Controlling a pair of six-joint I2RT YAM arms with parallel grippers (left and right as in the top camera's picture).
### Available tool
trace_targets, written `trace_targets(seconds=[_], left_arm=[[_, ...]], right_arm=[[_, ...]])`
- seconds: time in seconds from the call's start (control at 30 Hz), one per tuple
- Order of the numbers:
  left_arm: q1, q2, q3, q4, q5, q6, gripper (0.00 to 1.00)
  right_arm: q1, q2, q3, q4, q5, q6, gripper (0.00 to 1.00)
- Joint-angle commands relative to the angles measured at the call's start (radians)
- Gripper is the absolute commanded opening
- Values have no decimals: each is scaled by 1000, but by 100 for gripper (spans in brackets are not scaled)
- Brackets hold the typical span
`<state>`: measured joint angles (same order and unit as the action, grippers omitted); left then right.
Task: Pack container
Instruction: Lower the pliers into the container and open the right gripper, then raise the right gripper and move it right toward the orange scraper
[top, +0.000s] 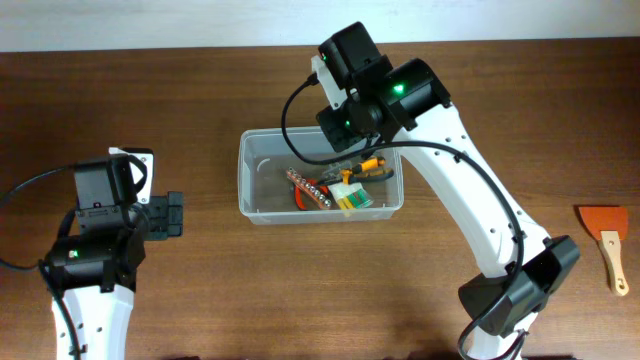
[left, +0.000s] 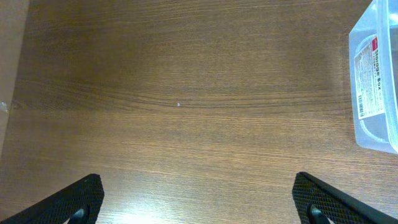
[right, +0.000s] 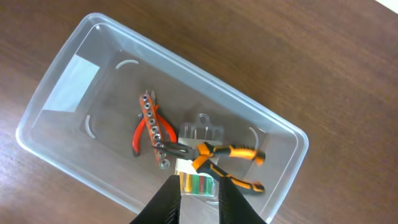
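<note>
The right gripper (right: 198, 186) hangs a little open and empty over the box (right: 56, 87); next, I think, fetch the scraper (top: 608, 238) at three o'clock.

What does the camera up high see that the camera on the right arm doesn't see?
Only the overhead view shows the left gripper, open and away from the container, and an orange scraper lying far off by the table's edge. Only the right wrist view shows the right gripper from close up, its jaws a little apart above the container. Both show the container, the orange-handled pliers and red-handled tool inside it, and the brown table.
</note>
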<state>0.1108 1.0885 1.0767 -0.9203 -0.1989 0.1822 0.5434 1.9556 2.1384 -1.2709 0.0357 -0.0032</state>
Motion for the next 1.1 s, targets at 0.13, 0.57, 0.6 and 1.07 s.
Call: trace_targets(seconds=[0.13,0.57,0.6,1.07], left_arm=[[5,3,17,0,0,-9,99],[5,3,17,0,0,-9,99],[5,3,17,0,0,-9,99],[5,3,17,7,0,-9,99]], right_arm=[[-65,-6,6,-15,110,87,31],[-545,-66,6,-246,156,121,53],[-583,-68,6,-258,156,121,53],[-1019,-69,5,-371,100,63,79]])
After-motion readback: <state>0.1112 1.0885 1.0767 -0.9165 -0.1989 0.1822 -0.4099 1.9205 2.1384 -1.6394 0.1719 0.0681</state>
